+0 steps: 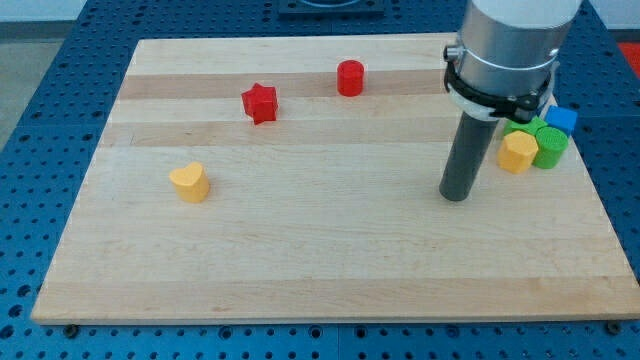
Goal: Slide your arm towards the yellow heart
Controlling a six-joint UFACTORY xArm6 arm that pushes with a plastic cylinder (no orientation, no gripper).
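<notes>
On the view's left, well apart from everything else, sits the yellow heart [189, 182] on the wooden bench [330, 270], a little above the bench's middle height. Further right and toward the view's top we see a red star [259, 102], and beyond it a red cylinder [350, 77]; neither lies on the straight line between the heart and the rod. Right of centre our tip [456, 196] rests on bare wood, and just beside it to the right is a tight cluster: a yellow block [517, 152], a green block [549, 146] with more green partly hidden behind it, and a blue block [561, 120] at the cluster's top right. The tip does not appear to touch any of them.

We judge the approach to be at its start, since about half the bench's width separates the tip from the heart. The next move calls for a long slide toward the view's left, drifting very slightly upward, and the path looks open. We should slow near the heart so as not to knock it.

The rod stands upright under the grey wrist housing at the view's top right. This arm carries no jaws, so there is nothing to spread or press together
</notes>
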